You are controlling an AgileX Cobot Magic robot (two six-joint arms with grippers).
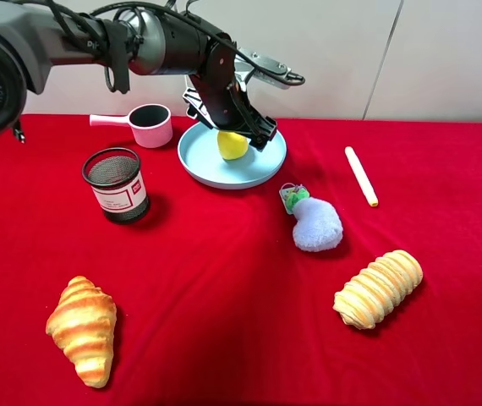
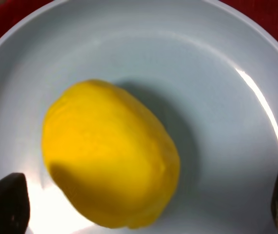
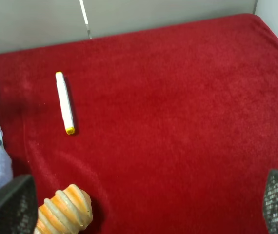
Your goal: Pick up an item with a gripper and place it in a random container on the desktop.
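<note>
The yellow lemon-shaped item [image 1: 232, 145] lies in the light-blue plate [image 1: 203, 161] at the back middle of the red desktop [image 1: 224, 279]. My left gripper [image 1: 239, 134] hangs right over it, tilted down into the plate. In the left wrist view the item [image 2: 109, 156] rests on the plate [image 2: 217, 73], and the left gripper [image 2: 144, 214] is open, its two fingertips far apart on either side and not touching the item. In the right wrist view the right gripper [image 3: 144, 204] is open above bare red cloth, holding nothing; it is out of the exterior view.
A pink handled cup [image 1: 150, 125] and a black mesh cup [image 1: 116, 183] stand left of the plate. A fluffy blue pompom [image 1: 315, 224], a white marker [image 1: 361, 175] and a striped roll [image 1: 379, 288] lie to the right. An orange croissant [image 1: 83, 328] lies front left.
</note>
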